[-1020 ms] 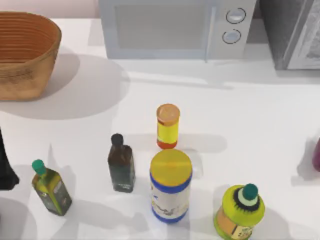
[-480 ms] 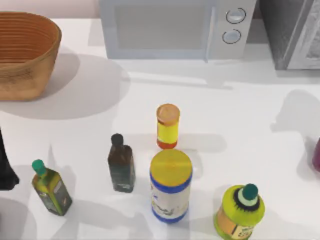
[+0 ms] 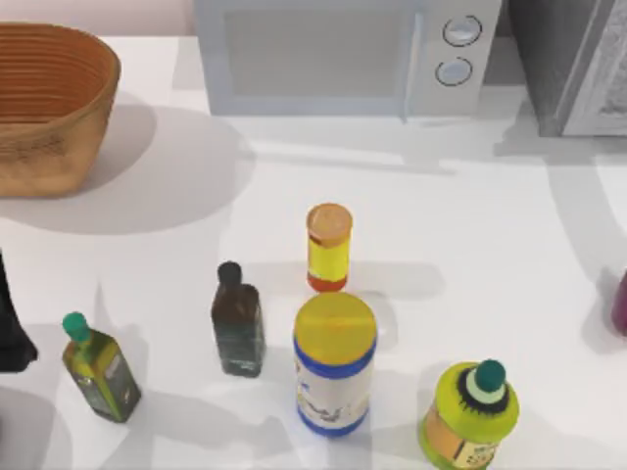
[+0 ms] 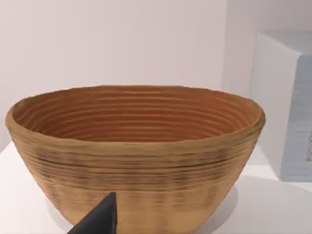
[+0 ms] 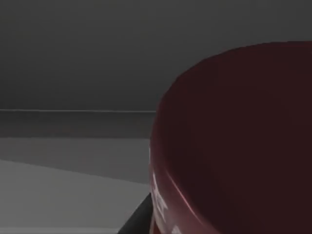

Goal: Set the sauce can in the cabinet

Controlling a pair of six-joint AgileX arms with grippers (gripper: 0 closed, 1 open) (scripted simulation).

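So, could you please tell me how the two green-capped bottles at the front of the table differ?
The left bottle is slim, dark olive and squarish, leaning in the top view; the right bottle is squat, round and bright yellow-green. The left bottle's cap is a plain green knob; the right bottle's sits on a dark ridged collar. Both stand on the white table.

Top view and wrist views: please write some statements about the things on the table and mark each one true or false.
1. The basket stands at the table's left, beside the microwave. True.
2. The slim yellow-orange jar lies on its side. False: it stands upright.
3. The yellow-lidded canister stands close to that jar. True.
4. The microwave has three knobs. False: it has two knobs.
5. The sauce can stands among the bottles at the table's middle. False: it is close up in the right wrist view, with dark grey surfaces behind it.
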